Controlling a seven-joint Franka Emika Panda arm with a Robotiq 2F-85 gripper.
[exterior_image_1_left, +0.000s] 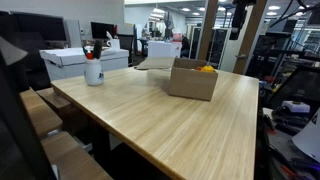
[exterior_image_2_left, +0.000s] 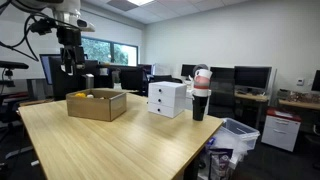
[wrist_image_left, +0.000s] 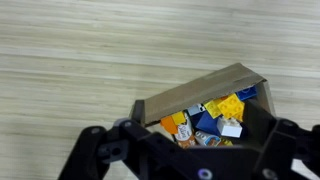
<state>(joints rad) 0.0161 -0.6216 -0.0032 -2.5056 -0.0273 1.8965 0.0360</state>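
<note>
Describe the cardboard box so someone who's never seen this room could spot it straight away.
Find the long light wooden table in the middle of the office. On it sits an open brown cardboard box. Unlike the white drawers and the cup nearby, it is brown and holds colourful toy blocks.

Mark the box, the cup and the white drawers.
box (exterior_image_2_left: 96, 106): exterior view, on its front cardboard wall.
cup (exterior_image_1_left: 93, 72): exterior view, on its white side.
drawers (exterior_image_2_left: 167, 100): exterior view, on the front face.
</note>
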